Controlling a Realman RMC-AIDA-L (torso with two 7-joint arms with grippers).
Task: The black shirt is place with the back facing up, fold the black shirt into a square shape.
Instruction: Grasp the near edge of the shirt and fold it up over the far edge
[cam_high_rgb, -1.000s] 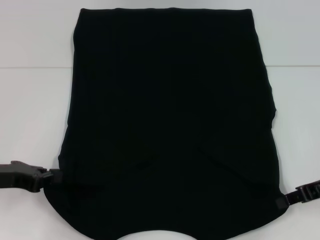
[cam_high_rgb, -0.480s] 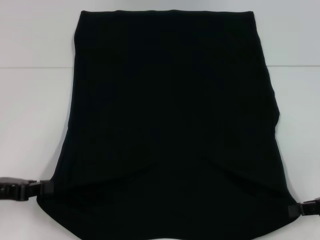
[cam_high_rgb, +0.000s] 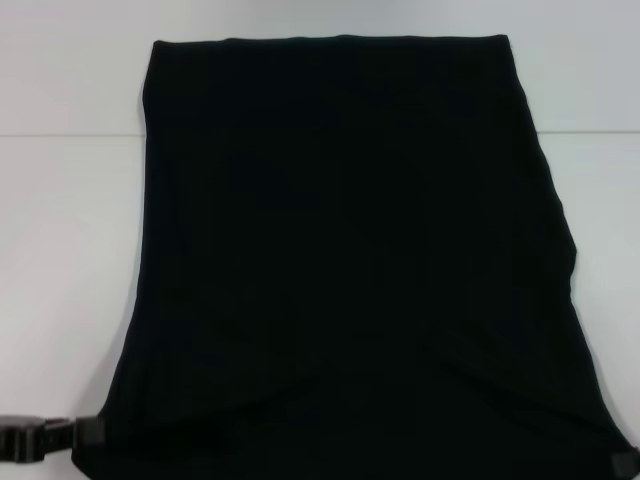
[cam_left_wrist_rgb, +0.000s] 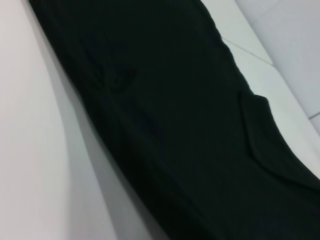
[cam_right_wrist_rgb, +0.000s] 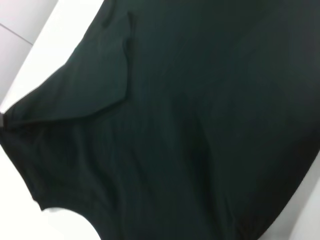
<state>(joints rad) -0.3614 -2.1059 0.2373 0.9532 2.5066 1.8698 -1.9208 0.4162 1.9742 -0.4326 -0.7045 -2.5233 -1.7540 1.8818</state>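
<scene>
The black shirt lies spread flat on the white table and fills most of the head view. Its straight hem is at the far side, and no lettering shows. My left gripper is at the shirt's near left corner, shut on the cloth edge. At the near right corner only a tip of my right gripper shows at the picture's edge, gripping the cloth there. The left wrist view shows the black shirt with a folded-in sleeve. A folded flap also shows on the black shirt in the right wrist view.
Bare white table runs along both sides of the shirt and beyond its far hem. A seam line crosses the table at the far part.
Both grippers have drawn back toward me, down in the head view, dragging the shirt along. Its far hem now lies nearer than before.
</scene>
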